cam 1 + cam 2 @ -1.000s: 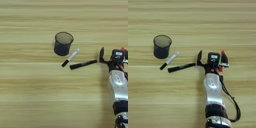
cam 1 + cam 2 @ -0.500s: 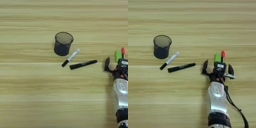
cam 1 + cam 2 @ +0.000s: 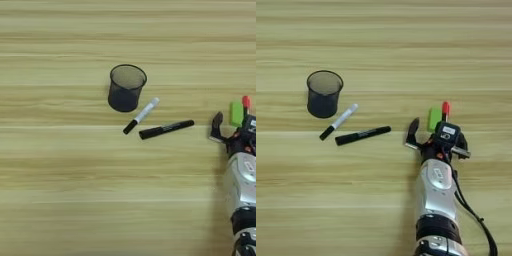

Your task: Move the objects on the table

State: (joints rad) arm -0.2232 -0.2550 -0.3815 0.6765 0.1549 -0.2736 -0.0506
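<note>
Wood: pale tan planks of the table point(image 3: 381, 40), grain running across, filling the whole frame.
Cup: black mesh pen cup point(image 3: 324, 93), round, upright, left of centre.
Markers: white marker with black cap point(image 3: 339, 121) just beside the long black marker point(image 3: 363, 135), mid-frame.
Right of centre: small green block point(image 3: 435, 119) and red-capped marker point(image 3: 445, 110), side by side.
My gripper point(image 3: 437, 141): black fingers spread wide, holding nothing, just below the green block.

Pale tan wooden planks with horizontal grain fill the whole view under soft, even light.
</note>
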